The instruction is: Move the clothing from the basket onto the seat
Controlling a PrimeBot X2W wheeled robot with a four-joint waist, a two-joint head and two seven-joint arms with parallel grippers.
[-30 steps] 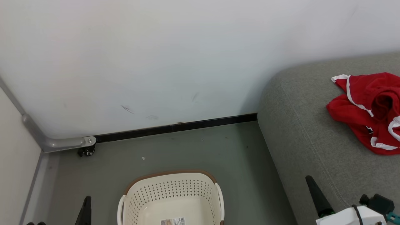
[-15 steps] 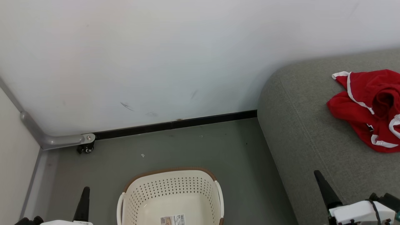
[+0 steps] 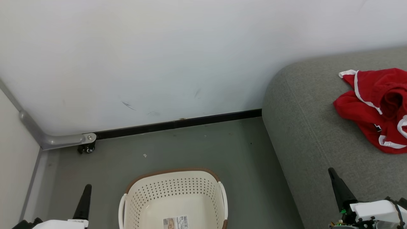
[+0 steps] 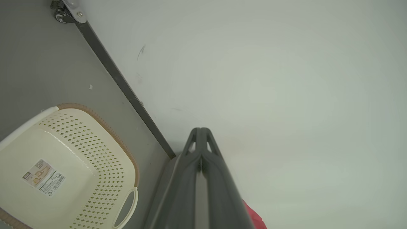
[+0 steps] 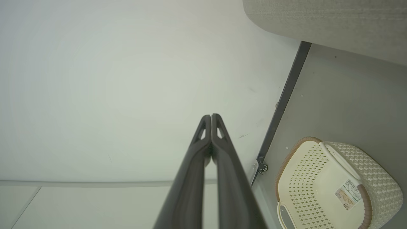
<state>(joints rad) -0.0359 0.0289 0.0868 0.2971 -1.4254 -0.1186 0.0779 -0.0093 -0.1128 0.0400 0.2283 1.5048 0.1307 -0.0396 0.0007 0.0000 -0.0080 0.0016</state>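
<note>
- Task looks done: red clothing (image 3: 373, 108) w/ white trim lies bunched on the grey-green seat (image 3: 305, 136), toward head view's right edge, partly cut off by the frame
- Can't tell if the heap is one garment or two
- Laundry basket (image 3: 173, 189) sits on floor (image 3: 222, 152) beside seat, not touching it; inside only a barcode sticker (image 3: 175, 222) on the bottom
- Left gripper (image 4: 201, 131): fingers pressed together, empty, beside basket
- Right gripper (image 5: 210, 117): fingers together, empty, by seat's front edge
- Left to do: prob nothing

The clothing (image 3: 375, 108) lies on the seat (image 3: 305, 133), right of the basket (image 3: 173, 194) on the floor (image 3: 190, 146)
</note>
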